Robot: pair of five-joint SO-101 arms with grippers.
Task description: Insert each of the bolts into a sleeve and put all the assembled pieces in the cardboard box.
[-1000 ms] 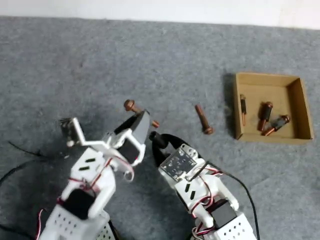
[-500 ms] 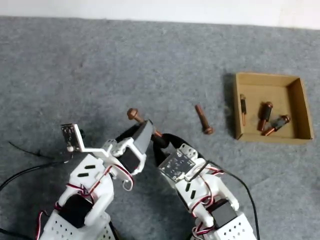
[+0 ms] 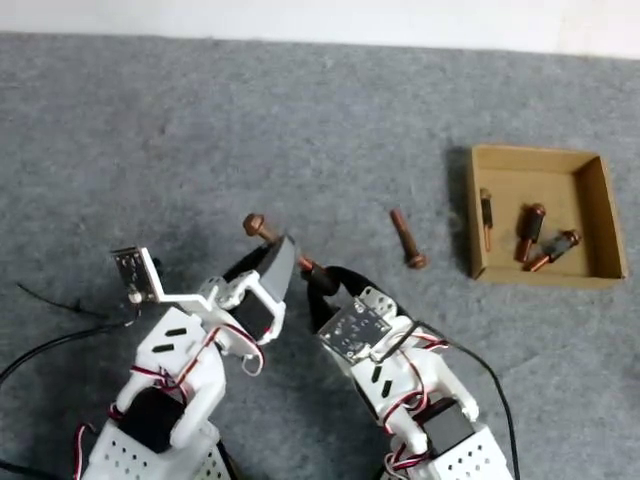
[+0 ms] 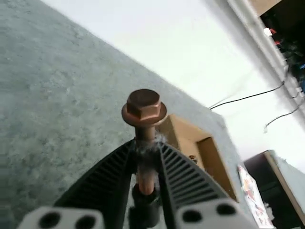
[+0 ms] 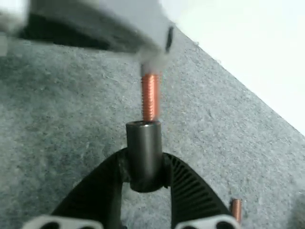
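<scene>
My left gripper is shut on a copper bolt, hex head up and away from the arm. Its threaded end points at a dark sleeve, and the tip sits at the sleeve's mouth. My right gripper is shut on that sleeve, close beside the left one. A loose bolt lies on the grey carpet between the arms and the cardboard box. Inside the box lie three assembled pieces.
Grey carpet covers the table, with open room at the left and back. The box stands at the right. A white wall strip runs along the far edge. Cables trail at the front left.
The left gripper has shifted with the bolt, swinging it toward me and a little left, while its threaded tip came to the sleeve's mouth. The right arm has hardly moved.
</scene>
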